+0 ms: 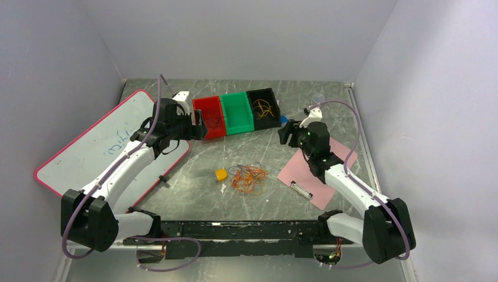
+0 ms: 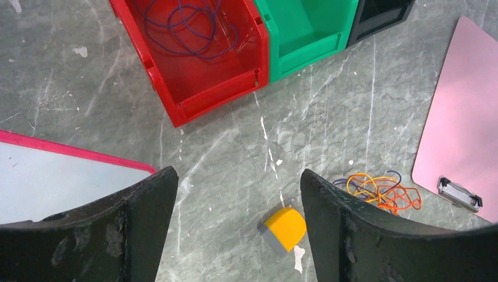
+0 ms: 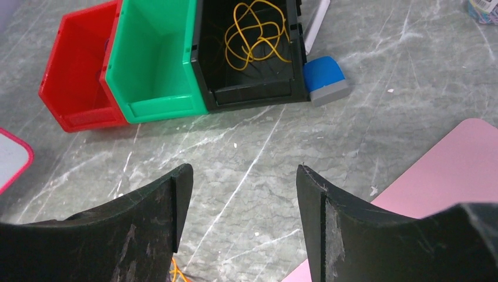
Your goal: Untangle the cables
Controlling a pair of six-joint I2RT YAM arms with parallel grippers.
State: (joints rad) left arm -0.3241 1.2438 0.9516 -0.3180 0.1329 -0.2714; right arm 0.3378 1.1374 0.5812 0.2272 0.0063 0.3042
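Note:
The tangle of cables (image 1: 248, 178) lies on the table's middle: thin orange, yellow and purple loops. In the left wrist view it (image 2: 382, 191) shows just right of the right finger. My left gripper (image 1: 198, 125) is open and empty, raised near the red bin (image 1: 210, 117), which holds a purple cable (image 2: 188, 26). My right gripper (image 1: 283, 135) is open and empty, raised near the black bin (image 1: 264, 108), which holds a yellow cable (image 3: 255, 32). An orange strand (image 3: 175, 271) peeks beside its left finger.
A green bin (image 1: 238, 111) stands between the red and black ones. A yellow block (image 1: 221, 174) lies left of the tangle. A pink clipboard (image 1: 308, 173) lies at right, a whiteboard (image 1: 100, 144) at left. A blue block (image 3: 326, 79) sits by the black bin.

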